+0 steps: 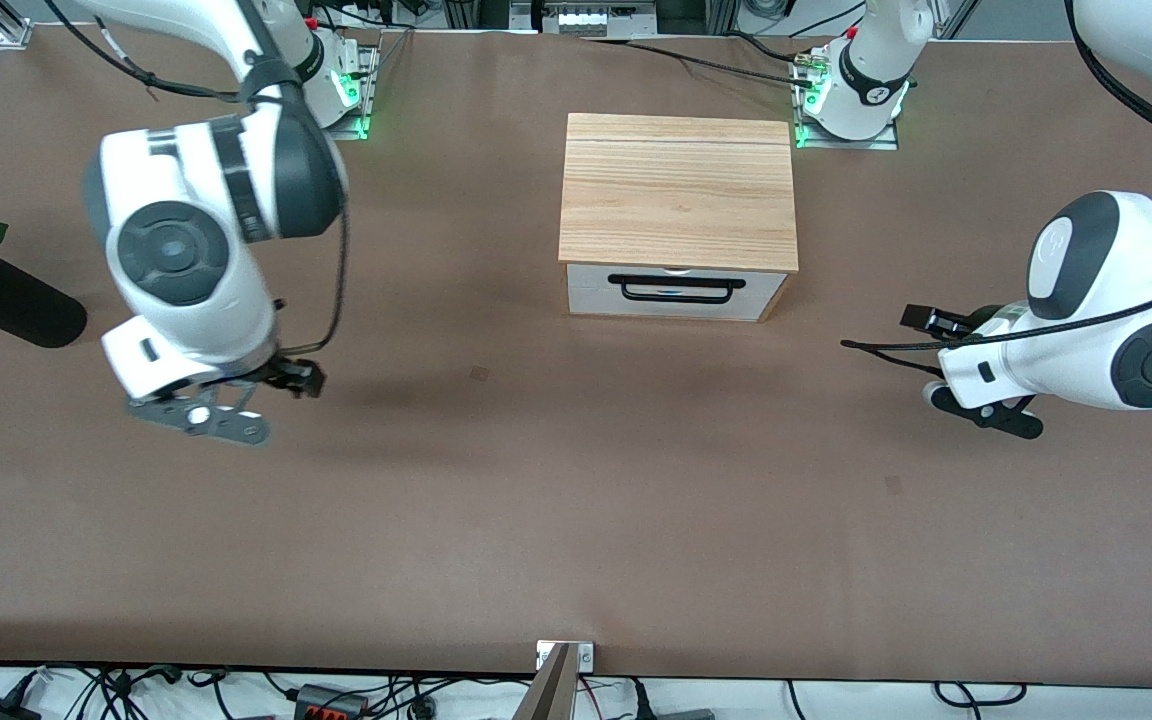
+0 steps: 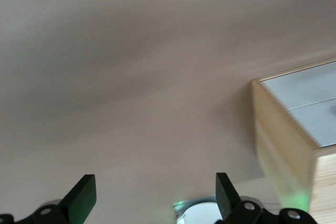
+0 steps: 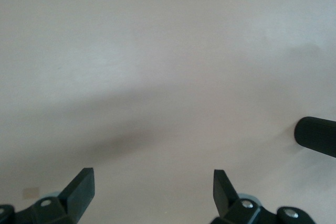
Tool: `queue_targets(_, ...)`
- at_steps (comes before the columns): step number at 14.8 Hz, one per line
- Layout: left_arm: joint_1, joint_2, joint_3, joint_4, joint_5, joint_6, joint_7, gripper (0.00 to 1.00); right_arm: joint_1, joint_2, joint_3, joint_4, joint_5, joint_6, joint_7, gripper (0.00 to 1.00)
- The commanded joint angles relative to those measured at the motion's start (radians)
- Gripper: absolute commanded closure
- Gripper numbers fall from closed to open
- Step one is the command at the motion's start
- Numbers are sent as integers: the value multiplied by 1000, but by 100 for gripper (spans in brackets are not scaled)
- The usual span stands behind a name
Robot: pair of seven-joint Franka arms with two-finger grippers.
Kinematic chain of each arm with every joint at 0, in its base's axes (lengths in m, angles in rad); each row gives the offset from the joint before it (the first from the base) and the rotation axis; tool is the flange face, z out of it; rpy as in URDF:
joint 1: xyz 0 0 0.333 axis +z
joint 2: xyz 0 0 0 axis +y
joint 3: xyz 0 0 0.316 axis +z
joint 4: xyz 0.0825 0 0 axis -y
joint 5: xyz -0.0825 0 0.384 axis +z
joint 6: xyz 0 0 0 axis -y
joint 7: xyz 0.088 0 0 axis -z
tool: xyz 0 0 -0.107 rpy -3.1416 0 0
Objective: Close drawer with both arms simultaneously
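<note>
The light-wood box stands mid-table toward the bases. The drawer sits pushed in; only its white front panel and black bar handle show, none of its inside. My left gripper is open and empty, high over the table toward the left arm's end, well apart from the box. In the left wrist view the open left gripper faces bare table, with the box's corner and the drawer's white front beside it. My right gripper is open and empty over the table toward the right arm's end, and the right wrist view shows it wide apart.
A black vase with a red rose lies at the right arm's end of the table; its end shows in the right wrist view. The green-lit arm bases stand along the table's edge by the robots.
</note>
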Motion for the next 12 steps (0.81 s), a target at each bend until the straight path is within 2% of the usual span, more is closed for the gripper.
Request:
queue_targets(1, -3, -26, 5, 166, 33, -139, -20, 0, -37, 5, 12, 19, -7, -23, -2, 0)
queue_targets(2, -2, -21, 8, 233, 30, -187, -17, 0, -43, 3, 9, 24, -7, -23, -2, 0)
queue_targets(3, -18, -35, 23, 260, 33, -192, -32, 0, -54, 3, 10, 45, -6, -23, -2, 0)
queue_targets(6, -32, -142, 40, 219, -13, -176, -174, 0, -100, 0, 9, 71, 88, -20, -1, 0)
queue_targets(7, -34, -190, 46, 185, -36, -126, -232, 0, -118, -21, 10, 68, 101, -20, -4, 0)
queue_targets(8, -34, -251, 54, 110, -63, -57, -283, 0, -141, -44, 10, 53, 147, -15, -7, 0)
queue_targets(10, -35, -361, 99, -77, -116, 116, -288, 0, -190, -146, 13, -71, 238, 12, -8, 0)
queue_targets(12, -60, -419, 130, -197, -157, 227, -244, 0, -227, -265, 15, -224, 290, 72, -23, 0)
